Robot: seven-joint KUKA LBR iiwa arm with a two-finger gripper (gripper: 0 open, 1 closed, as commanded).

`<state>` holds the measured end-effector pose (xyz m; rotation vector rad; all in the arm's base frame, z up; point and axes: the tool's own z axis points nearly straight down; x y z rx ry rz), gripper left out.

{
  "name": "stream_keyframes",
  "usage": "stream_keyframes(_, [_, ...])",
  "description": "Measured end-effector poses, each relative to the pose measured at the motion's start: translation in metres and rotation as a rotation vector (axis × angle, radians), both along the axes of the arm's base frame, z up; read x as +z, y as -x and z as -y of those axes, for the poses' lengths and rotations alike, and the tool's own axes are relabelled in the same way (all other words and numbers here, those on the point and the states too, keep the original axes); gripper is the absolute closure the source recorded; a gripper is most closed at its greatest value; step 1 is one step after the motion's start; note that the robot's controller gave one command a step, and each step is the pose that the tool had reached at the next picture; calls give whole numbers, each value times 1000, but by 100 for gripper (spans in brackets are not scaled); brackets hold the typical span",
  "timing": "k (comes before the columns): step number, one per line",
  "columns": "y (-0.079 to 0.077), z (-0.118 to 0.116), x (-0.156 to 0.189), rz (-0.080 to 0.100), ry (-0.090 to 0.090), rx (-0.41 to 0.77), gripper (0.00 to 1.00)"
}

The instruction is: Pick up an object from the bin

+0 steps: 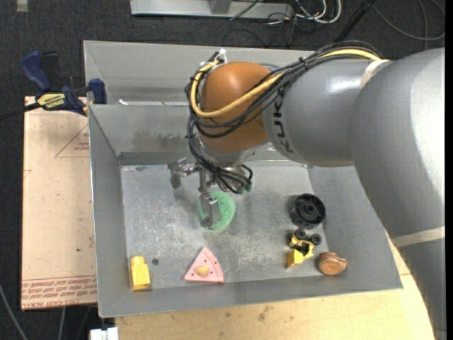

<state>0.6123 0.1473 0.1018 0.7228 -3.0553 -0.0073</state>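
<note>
My gripper (192, 197) hangs low over the middle of the bin, under the orange wrist cover. It is open, with its two metal fingers apart. One fingertip (209, 212) stands at the left edge of a pale green rounded thing (224, 212) lying on the bin floor. The other finger (175, 175) is up and to the left, over bare floor. Nothing shows between the fingers. Part of the green thing is hidden behind the finger and the cables.
A pink triangle with a yellow spot (204, 267) and a yellow block (140, 273) lie near the front wall. At the right lie a black ridged wheel (307, 210), a small yellow and black piece (300, 249) and a brown rounded lump (331, 263).
</note>
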Motion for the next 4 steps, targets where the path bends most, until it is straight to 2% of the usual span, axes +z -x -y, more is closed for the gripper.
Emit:
stream_keyframes(1, [-1, 21, 15, 8, 2, -25, 0])
stream_keyframes(2, [13, 71, 42, 2, 2, -48, 0])
stream_keyframes(3, [10, 83, 15, 12, 5, 63, 0])
stream_keyframes(4, [12, 79, 3, 8, 4, 129, 0])
